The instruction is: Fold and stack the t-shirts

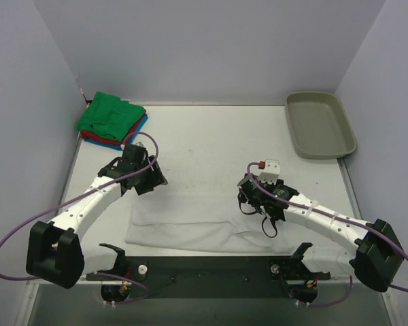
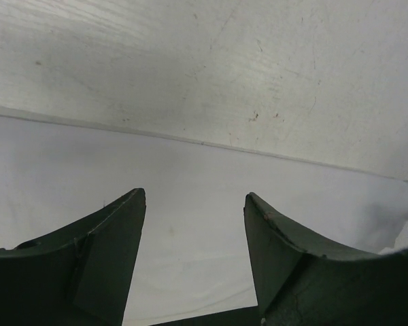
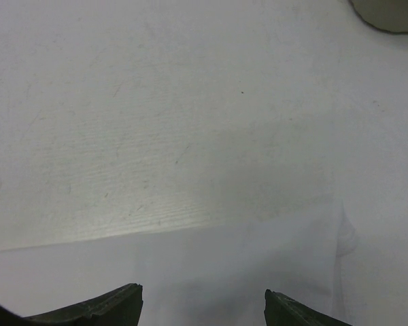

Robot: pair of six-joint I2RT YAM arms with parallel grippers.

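Left fingers [image 2: 112, 244] are seen spread, with nothing pinched between them. Left gripper [image 2: 194, 197] is held low over the white t-shirt [image 1: 190, 221], near the left end of its far edge. Right fingers [image 3: 105, 311] are likewise spread, nothing gripped. Right gripper [image 3: 202, 293] is held over the same shirt's far edge, toward its right end. No fingertip touches the cloth.

The white t-shirt is laid flat as a wide band across the near part of the table [image 1: 211, 136], between the two arms, its far edge straight.

A folded stack is placed at the far left corner: green t-shirt [image 1: 112, 112] on top, red t-shirt [image 1: 94, 137] under it, blue t-shirt [image 1: 139, 128] at the bottom. The grey-beige tray [image 1: 319, 125] is set at the far right corner, well apart from the shirts.
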